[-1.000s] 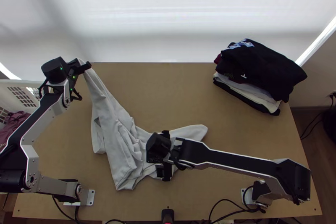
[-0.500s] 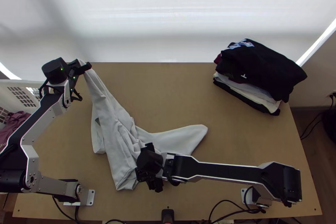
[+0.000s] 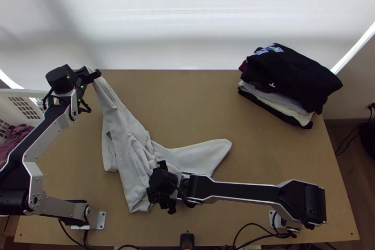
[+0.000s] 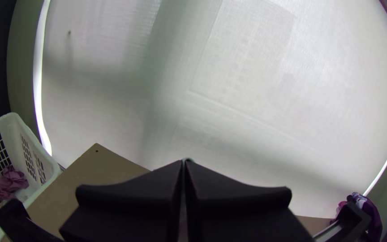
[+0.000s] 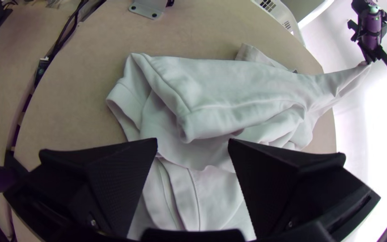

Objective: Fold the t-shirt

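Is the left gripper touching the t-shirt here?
Touching. The right wrist view shows the left gripper pinching one stretched-out end of the t-shirt.

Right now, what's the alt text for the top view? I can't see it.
A light grey t-shirt lies bunched on a wooden table, one end held up at the far left corner by the left gripper, with the open right gripper over its near part. A clothes pile sits far right; a white basket stands left.
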You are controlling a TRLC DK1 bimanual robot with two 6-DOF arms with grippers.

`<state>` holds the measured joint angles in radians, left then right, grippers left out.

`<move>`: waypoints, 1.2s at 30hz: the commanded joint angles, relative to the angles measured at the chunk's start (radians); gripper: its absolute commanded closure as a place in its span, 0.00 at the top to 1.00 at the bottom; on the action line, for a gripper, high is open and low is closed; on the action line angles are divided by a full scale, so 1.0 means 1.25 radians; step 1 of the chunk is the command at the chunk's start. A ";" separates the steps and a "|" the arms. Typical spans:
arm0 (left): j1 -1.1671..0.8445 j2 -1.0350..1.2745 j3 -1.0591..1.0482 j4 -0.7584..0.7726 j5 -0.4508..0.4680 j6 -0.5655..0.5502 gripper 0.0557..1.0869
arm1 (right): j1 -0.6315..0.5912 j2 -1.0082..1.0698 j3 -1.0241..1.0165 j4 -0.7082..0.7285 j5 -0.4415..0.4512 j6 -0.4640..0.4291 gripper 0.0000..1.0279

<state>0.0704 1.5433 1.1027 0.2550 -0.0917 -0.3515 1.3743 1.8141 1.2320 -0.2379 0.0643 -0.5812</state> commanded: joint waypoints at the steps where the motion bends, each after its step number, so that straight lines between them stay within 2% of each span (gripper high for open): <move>1: 0.005 -0.012 -0.017 0.014 -0.008 -0.018 0.04 | 0.010 0.021 0.029 0.017 0.007 -0.010 0.67; 13: 0.009 -0.009 -0.011 0.016 -0.008 -0.023 0.04 | 0.012 0.069 0.087 0.018 0.010 -0.005 0.67; 16: 0.014 -0.009 -0.010 0.016 -0.008 -0.024 0.04 | 0.011 0.075 0.086 0.016 0.010 -0.004 0.45; 20: 0.020 -0.009 -0.010 0.016 -0.008 -0.024 0.04 | 0.010 0.081 0.086 0.017 0.010 -0.003 0.44; 21: 0.021 -0.009 -0.010 0.016 -0.008 -0.026 0.04 | 0.010 0.081 0.087 0.020 0.010 0.000 0.31; 22: 0.021 -0.009 -0.010 0.016 -0.008 -0.026 0.04 | 0.010 0.083 0.091 0.023 0.010 0.006 0.14; 23: 0.021 -0.009 -0.010 0.016 -0.008 -0.026 0.04 | 0.010 0.084 0.094 0.026 0.010 0.011 0.02; 25: 0.021 -0.010 -0.008 0.016 -0.008 -0.026 0.04 | 0.008 0.084 0.102 0.027 0.011 0.024 0.03; 29: 0.036 -0.016 0.006 0.013 -0.006 -0.030 0.04 | -0.016 0.066 0.146 0.009 0.033 0.109 0.03; 36: 0.073 -0.034 0.069 -0.021 -0.008 -0.030 0.04 | -0.157 -0.019 0.208 -0.099 0.044 0.280 0.03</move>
<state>0.1467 1.5425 1.1252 0.2382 -0.0917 -0.3676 1.2522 1.8687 1.4597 -0.3214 0.1017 -0.3332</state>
